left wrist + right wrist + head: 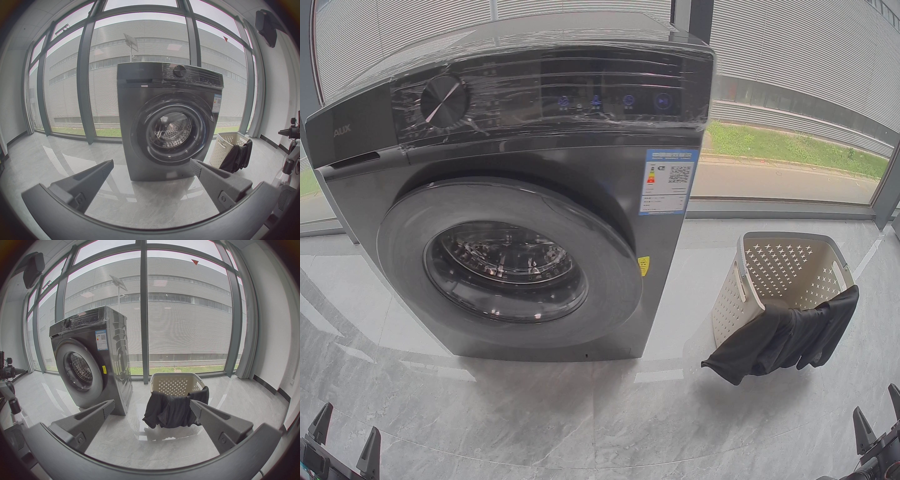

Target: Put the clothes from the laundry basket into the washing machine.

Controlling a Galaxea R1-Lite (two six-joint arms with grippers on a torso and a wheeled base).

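left claw [350, 419]: down at 7 o'clock in the head view. Fingers are spread wide with nothing between them, hanging over bare floor.
washing machine [600, 162]: big dark grey front-loader filling 10 to 12 o'clock. It sits flat on the floor with its back toward the window.
door [509, 265]: round porthole that looks shut flush against the front. You can see the drum through the glass.
floor [550, 412]: glossy grey tile. There's a wide open stretch between both claws and the machine's bottom edge, plus a bare strip between the machine's right front corner and the basket.
laundry basket [737, 294]: cream with perforated walls, upright at 3 o'clock. It's near the machine's right side but not touching it.
black clothes [781, 340]: draped over the basket's near rim, mostly hanging outside down the front wall. The lower edge comes close to the floor, can't tell if it touches.
window [800, 94]: runs behind everything, from 12 to 2 o'clock.
right claw [875, 400]: at 5 o'clock, fingers apart and holding nothing. It's well short of the basket and the clothes.
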